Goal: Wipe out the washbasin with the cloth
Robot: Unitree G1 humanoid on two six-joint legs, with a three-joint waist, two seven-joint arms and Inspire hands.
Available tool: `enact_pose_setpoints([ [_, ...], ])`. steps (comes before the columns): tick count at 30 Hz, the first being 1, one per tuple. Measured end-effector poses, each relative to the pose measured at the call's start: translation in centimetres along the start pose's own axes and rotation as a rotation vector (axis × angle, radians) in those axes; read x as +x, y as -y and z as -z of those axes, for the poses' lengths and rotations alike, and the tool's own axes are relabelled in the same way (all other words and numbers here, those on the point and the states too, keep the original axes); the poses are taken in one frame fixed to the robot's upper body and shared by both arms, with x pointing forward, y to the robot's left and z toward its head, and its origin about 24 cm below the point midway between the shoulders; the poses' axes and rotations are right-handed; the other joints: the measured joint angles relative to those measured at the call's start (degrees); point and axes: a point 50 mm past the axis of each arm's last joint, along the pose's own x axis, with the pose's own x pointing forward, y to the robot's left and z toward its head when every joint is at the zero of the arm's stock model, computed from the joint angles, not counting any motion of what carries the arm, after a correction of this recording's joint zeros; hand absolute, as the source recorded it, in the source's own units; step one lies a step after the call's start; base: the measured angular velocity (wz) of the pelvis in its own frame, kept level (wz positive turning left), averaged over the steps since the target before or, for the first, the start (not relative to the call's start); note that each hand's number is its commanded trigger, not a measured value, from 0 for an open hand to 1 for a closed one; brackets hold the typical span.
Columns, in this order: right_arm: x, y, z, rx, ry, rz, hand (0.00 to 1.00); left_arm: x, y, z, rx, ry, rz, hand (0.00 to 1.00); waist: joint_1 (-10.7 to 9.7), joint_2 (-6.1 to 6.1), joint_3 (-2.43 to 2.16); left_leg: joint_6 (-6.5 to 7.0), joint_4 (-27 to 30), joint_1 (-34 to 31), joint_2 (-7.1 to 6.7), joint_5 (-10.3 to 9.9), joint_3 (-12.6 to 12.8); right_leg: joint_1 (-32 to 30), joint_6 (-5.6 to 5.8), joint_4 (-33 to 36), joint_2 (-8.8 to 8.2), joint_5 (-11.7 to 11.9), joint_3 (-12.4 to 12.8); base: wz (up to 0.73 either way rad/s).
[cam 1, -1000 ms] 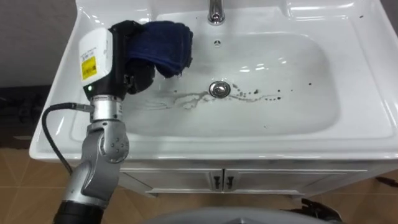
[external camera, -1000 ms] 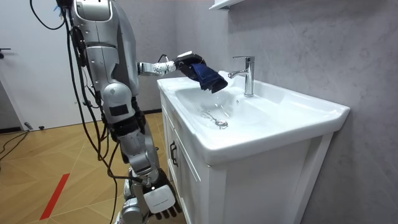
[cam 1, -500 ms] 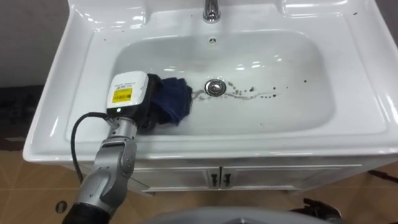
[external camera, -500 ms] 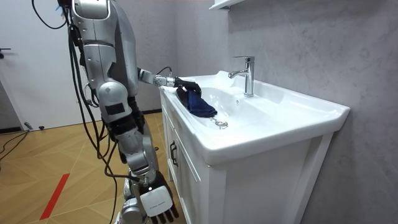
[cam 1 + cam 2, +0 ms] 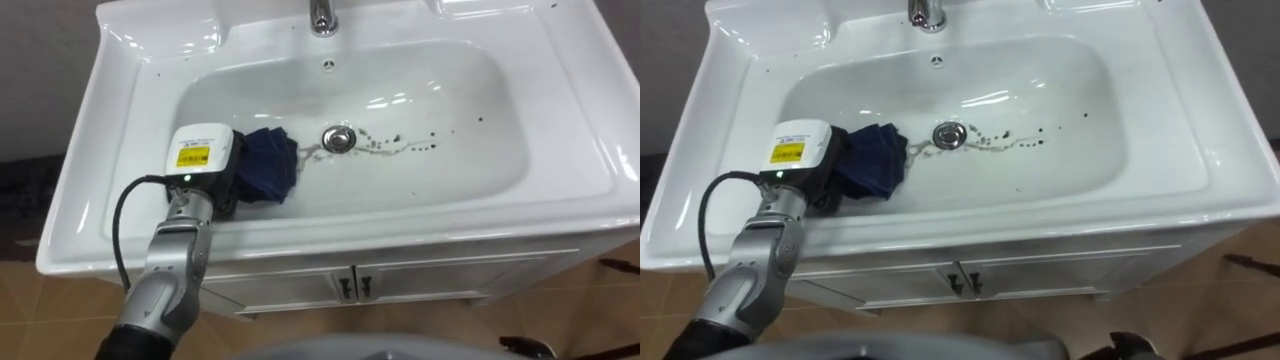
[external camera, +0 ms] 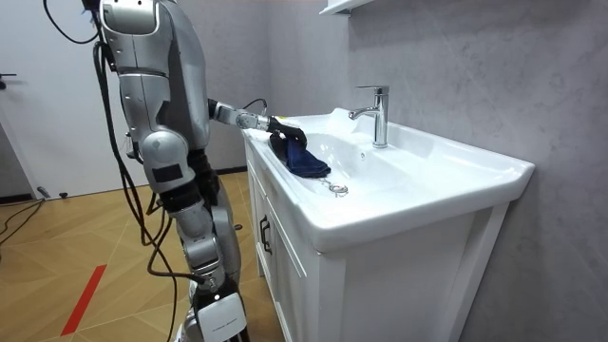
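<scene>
The white basin (image 5: 560, 130) has a bowl with a trail of dark specks (image 5: 420, 145) and smears running right from the drain (image 5: 338, 139). A dark blue cloth (image 5: 268, 165) lies bunched on the bowl's floor just left of the drain. My left hand (image 5: 205, 165) is down in the bowl at its left side, shut on the cloth and pressing it to the surface. The room view has the same hand (image 6: 281, 128) and cloth (image 6: 302, 163) over the basin's near edge. My right hand (image 6: 220, 318) hangs low beside the cabinet, cut off by the picture's edge.
A chrome tap (image 5: 321, 15) stands at the back middle of the basin. White cabinet doors (image 5: 350, 285) with small handles sit below the front rim. I stand at the cabinet's front, on a wooden floor (image 6: 76, 256), with a grey wall behind the basin.
A second ago my left hand held the cloth up over the basin's left rim; it has since come down into the bowl by the drain. Over the last half second it hardly moves.
</scene>
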Motion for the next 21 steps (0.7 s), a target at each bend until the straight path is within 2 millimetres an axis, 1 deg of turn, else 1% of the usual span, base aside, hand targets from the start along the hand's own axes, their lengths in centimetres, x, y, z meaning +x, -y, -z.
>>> enact_pose_setpoints([
  [9,0.01,-0.04,0.11,-0.001,-0.012,0.014,0.0,0.33,-0.05,0.0,-0.008,-0.009,0.05,1.0,-0.59,-0.11,0.11,0.0,0.78,0.14,-0.02,0.0,-0.11,0.34,-0.22,-0.02,-0.04,-0.37,0.03,0.0],
  [12,0.01,-0.19,0.09,0.0,-0.012,0.012,0.0,0.53,0.05,0.1,-0.007,-0.016,0.071,1.0,-1.03,-0.32,0.46,0.0,0.76,0.84,-0.02,0.0,-0.06,0.9,-0.27,0.0,-0.06,-0.58,0.13,0.0],
  [15,0.01,-0.22,0.24,-0.001,-0.017,0.01,0.0,0.64,0.01,0.12,-0.019,-0.023,0.088,1.0,-1.21,-0.36,0.5,0.0,0.74,1.03,-0.07,0.0,-0.02,0.8,-0.22,0.08,-0.18,-0.95,0.23,0.0],
  [21,-0.01,-0.29,0.55,-0.01,-0.037,0.007,0.0,0.64,0.17,0.12,-0.049,-0.03,0.112,1.0,-1.22,-0.38,0.49,0.0,0.51,1.02,-0.16,0.0,0.25,0.5,-0.24,0.16,-0.31,-0.98,0.13,-0.01],
])
